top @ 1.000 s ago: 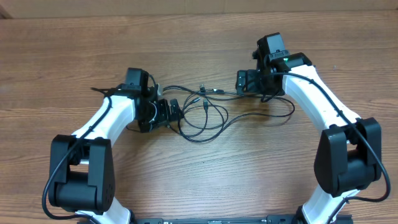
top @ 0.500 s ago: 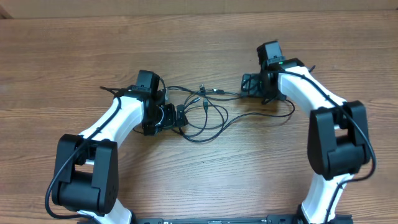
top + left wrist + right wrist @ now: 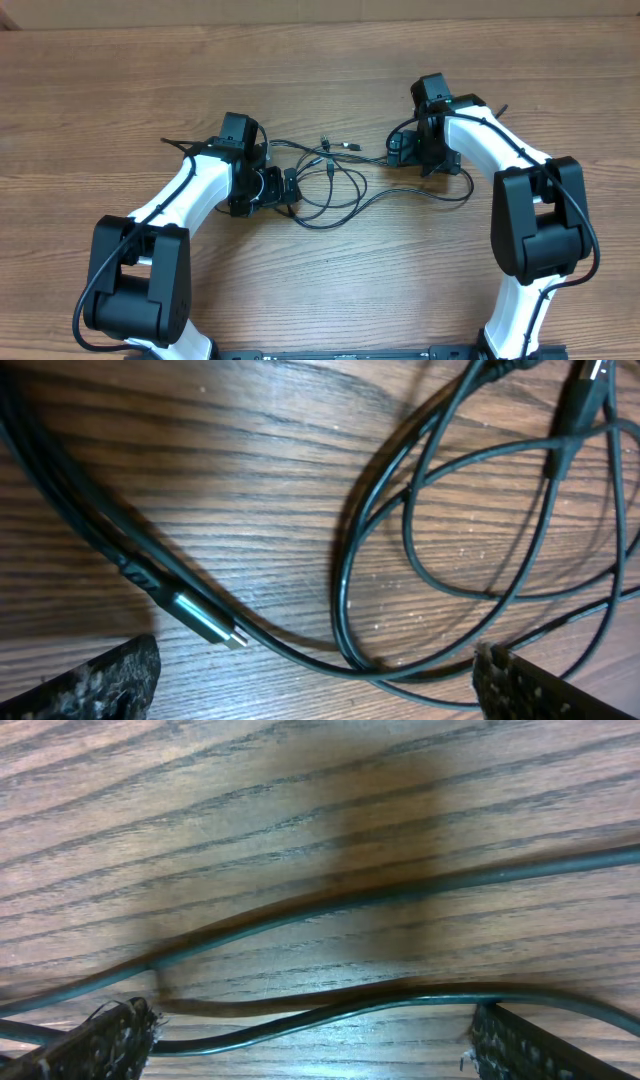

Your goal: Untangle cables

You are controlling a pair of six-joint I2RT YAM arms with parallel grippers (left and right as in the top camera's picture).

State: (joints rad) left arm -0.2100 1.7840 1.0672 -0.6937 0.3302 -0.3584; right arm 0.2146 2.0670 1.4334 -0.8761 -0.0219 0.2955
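Both spread wide, left hand [image 3: 290, 187] and right hand [image 3: 393, 150] flank the cables [image 3: 145, 578] lying between them.

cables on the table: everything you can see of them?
The cables are thin, black, rubbery-looking cords lying flat on the wooden table in loose overlapping loops. One plug has a silver tip; more small plugs sit at the far edge of the bunch. Cords pass between the open fingers of the left gripper and right gripper; neither grips them.
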